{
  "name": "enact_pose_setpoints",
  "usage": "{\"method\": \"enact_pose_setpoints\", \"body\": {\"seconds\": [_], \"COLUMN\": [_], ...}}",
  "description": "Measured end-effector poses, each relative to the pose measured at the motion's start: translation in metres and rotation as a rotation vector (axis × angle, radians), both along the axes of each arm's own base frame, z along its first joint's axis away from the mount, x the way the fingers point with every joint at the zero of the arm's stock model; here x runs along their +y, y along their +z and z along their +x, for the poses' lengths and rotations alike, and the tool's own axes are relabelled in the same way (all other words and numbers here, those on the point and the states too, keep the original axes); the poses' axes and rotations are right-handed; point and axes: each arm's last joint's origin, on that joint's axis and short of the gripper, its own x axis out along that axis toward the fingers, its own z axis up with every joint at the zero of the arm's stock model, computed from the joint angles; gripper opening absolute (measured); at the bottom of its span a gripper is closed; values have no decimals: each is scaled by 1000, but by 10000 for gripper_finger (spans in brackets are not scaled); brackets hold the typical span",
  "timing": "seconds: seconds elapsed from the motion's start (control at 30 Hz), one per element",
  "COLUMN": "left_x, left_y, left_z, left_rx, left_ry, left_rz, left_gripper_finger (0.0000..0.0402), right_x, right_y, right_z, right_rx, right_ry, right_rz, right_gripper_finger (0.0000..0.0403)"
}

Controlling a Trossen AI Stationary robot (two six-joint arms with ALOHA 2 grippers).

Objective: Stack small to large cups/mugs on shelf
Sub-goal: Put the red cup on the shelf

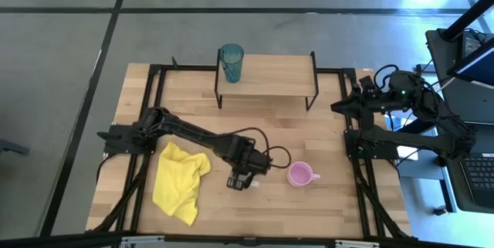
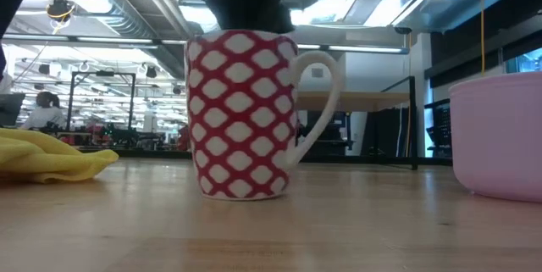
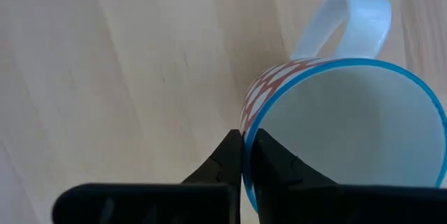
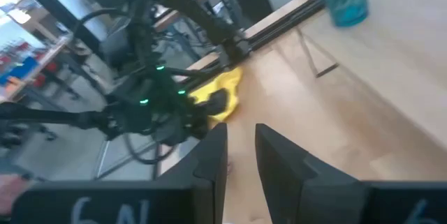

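three vessels in play; one is under grip. nearest, the left gripper [image 3: 243,155] stands over the red-and-white patterned mug [image 2: 244,113] on the tabletop [image 1: 332,202], fingers pinched together on its rim wall, one inside and one outside, on the side away from the handle. mug sits upright on the wood, not lifted as far as the low view shows. its inside looks empty.

just right of it, the pink mug [image 1: 300,174], upright, handle to the right, nothing in it that i can see. yellow cloth [image 1: 179,181] lies to the left, apart from both.

judgement: grasp step on the small mug; next the left gripper opens again, letting go of the mug.

far: teal tumbler [image 1: 231,62] stands on the shelf's left end, contents unclear. right gripper [image 4: 241,155] is parked at the far right, fingers slightly apart, holding nothing.
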Motion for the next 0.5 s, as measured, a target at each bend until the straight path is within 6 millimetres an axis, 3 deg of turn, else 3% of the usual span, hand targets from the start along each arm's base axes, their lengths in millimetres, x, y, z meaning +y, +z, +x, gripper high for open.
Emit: {"method": "enact_pose_setpoints", "body": {"seconds": [0.3, 0.5], "left_x": [8, 9], "left_y": [0, 0], "left_z": [5, 5], "left_rx": [-13, -11], "left_ry": [-386, -382], "left_rz": [27, 25], "left_gripper_finger": [13, 20], "right_x": [1, 0], "right_y": [0, -1], "right_z": [0, 0], "right_rx": [2, 15], "right_ry": [-6, -17], "right_rz": [90, 109], "right_gripper_finger": [77, 77]}}
